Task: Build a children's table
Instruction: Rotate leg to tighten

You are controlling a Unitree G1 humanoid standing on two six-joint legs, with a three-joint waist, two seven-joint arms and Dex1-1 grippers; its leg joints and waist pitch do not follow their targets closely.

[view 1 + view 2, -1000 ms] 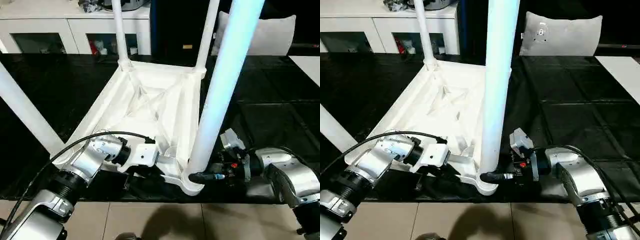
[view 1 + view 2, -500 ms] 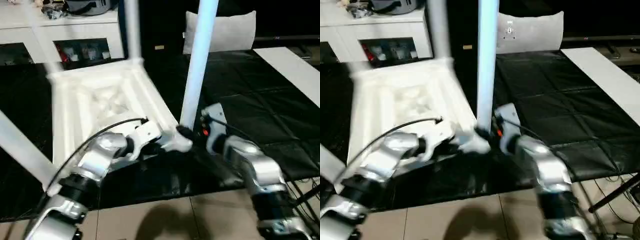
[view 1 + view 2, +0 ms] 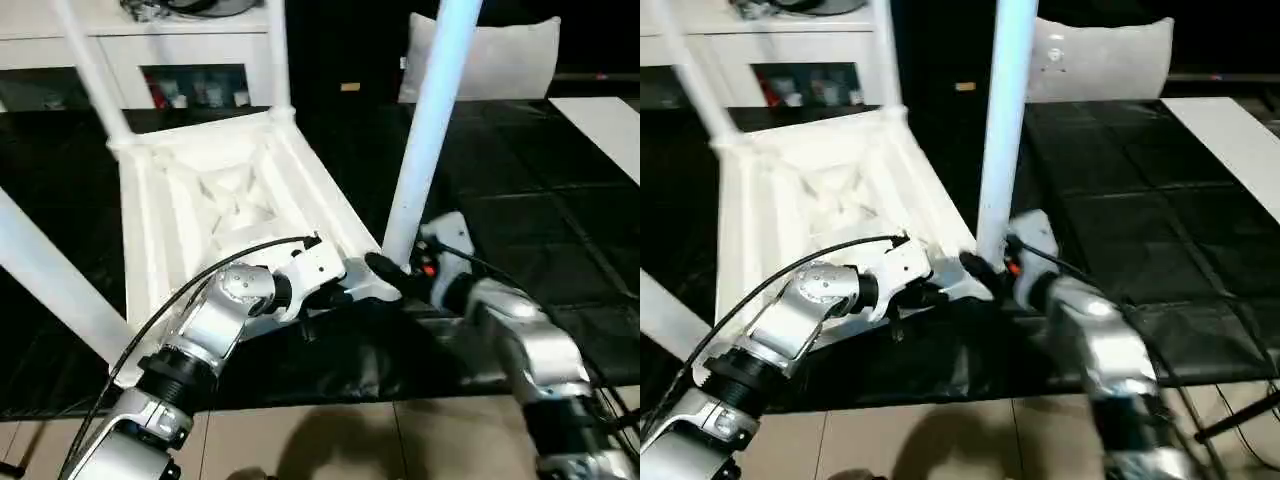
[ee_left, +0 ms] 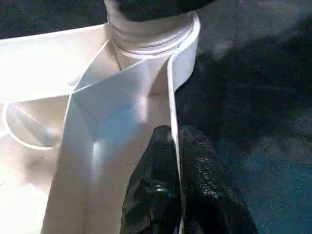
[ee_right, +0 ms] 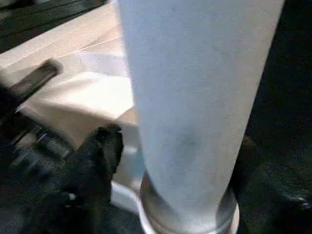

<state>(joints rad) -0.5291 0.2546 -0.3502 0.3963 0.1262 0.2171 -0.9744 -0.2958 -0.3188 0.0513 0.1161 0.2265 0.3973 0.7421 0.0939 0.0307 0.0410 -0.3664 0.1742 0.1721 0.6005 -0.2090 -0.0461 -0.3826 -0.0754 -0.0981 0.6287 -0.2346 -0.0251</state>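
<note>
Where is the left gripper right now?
In the left eye view, the left gripper sits near the picture's centre, shut on the near rim of the upturned tabletop, just left of the corner leg beside the right gripper.

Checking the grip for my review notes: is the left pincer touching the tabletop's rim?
Touching. The left wrist view shows the left pincer with its two black fingers closed on either side of the tabletop thin white rim wall, pinching it.

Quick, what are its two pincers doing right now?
Left pincer: closed on the tabletop's rim.
Right pincer: at the leg base; cannot tell.
</note>
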